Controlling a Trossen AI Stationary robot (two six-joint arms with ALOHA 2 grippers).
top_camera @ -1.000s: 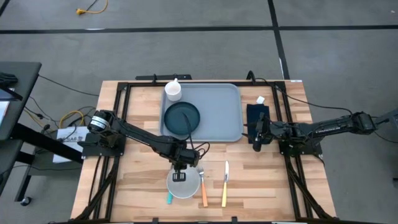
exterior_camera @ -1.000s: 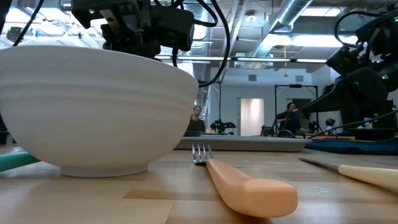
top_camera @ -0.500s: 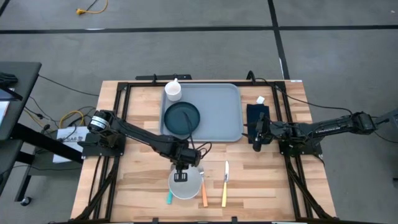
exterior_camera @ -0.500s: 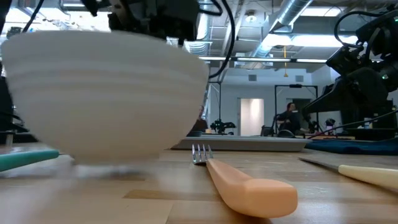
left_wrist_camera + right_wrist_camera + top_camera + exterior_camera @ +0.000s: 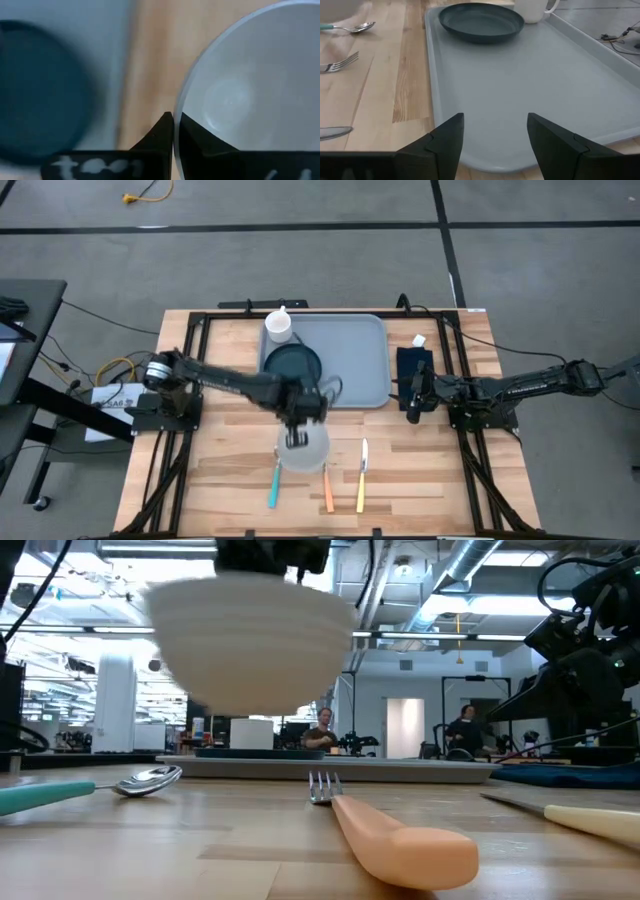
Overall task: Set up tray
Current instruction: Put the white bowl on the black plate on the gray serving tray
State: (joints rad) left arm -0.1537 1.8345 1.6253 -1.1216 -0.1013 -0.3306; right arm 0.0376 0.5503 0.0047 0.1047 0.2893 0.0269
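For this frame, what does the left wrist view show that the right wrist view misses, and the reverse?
Only the left wrist view: the left hand pinching the white bowl's rim, fingers shut on it.
Only the right wrist view: the right hand open over the tray, the white mug, the spoon, the fork.
Both: the teal plate on the tray, and wooden table.
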